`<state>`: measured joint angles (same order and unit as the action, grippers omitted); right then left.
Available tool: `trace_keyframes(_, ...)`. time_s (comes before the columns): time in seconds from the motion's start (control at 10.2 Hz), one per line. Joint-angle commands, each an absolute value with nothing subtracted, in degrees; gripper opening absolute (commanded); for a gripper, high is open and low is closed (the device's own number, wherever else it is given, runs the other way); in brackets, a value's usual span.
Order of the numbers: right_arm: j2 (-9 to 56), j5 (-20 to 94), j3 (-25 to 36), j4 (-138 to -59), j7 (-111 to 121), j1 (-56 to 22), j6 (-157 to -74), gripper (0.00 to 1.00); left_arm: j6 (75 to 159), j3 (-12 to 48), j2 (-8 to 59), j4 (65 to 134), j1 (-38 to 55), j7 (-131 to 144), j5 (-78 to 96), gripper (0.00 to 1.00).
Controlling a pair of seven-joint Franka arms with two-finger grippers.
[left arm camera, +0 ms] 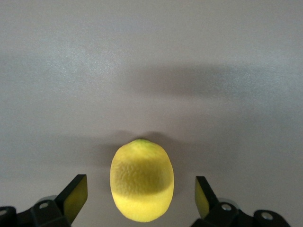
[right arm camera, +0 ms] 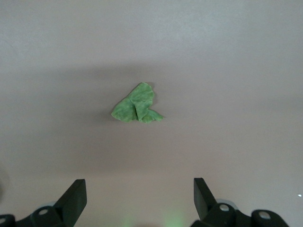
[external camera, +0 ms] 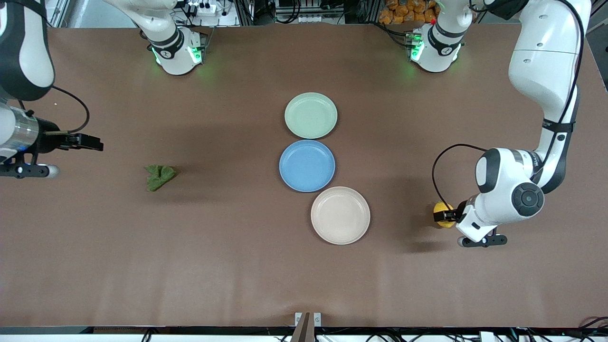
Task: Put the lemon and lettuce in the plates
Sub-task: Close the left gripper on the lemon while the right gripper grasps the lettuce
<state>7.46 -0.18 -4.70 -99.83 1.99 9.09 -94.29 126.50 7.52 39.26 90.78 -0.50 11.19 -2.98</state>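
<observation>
Jaws of my left gripper [left arm camera: 139,201] wide above the lemon [left arm camera: 142,180], untouched; right gripper [right arm camera: 139,201] wide, empty, well off the lettuce [right arm camera: 136,110].

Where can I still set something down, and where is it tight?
All three plates are bare: mint plate, blue plate, beige plate. Open table between lettuce and plates. Tight at the lemon, under the open left tool.
</observation>
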Motion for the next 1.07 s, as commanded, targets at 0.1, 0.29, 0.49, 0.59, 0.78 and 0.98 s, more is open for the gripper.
trace_keyframes(0.1, 6.33, 0.7, -5.01, -107.92, 2.02, 9.14, -101.07, 1.0, 127.18, 7.47, 40.95, 90.26, 0.7, 12.83, -3.16, 1.0)
trace_keyframes(0.29, 6.33, 0.7, -5.01, -110.55, 1.93, 9.14, -103.17, 1.0, 127.44, 7.47, 41.57, 90.26, 0.7, 12.83, -3.51, 1.0)
trace_keyframes(0.49, 6.24, 0.79, -5.1, -115.46, 0.8, 9.05, -108.34, 1.0, 127.62, 7.47, 42.27, 90.18, 0.62, 12.66, -3.78, 1.0)
trace_keyframes(0.59, 6.33, 1.05, -5.1, -117.4, 0.18, 8.97, -111.15, 1.0, 127.62, 7.38, 42.62, 90.26, 0.7, 12.66, -3.78, 1.0)
trace_keyframes(0.78, 8.6, 1.05, -5.1, -119.53, 0.26, 8.79, -115.74, 1.0, 127.7, 7.38, 42.71, 90.26, 0.7, 12.66, -3.78, 1.0)
trace_keyframes(0.98, 12.02, 1.05, -5.1, -119.62, 0.26, 8.35, -119.16, 1.0, 127.79, 7.3, 43.07, 90.26, 0.62, 12.48, -3.87, 1.0)
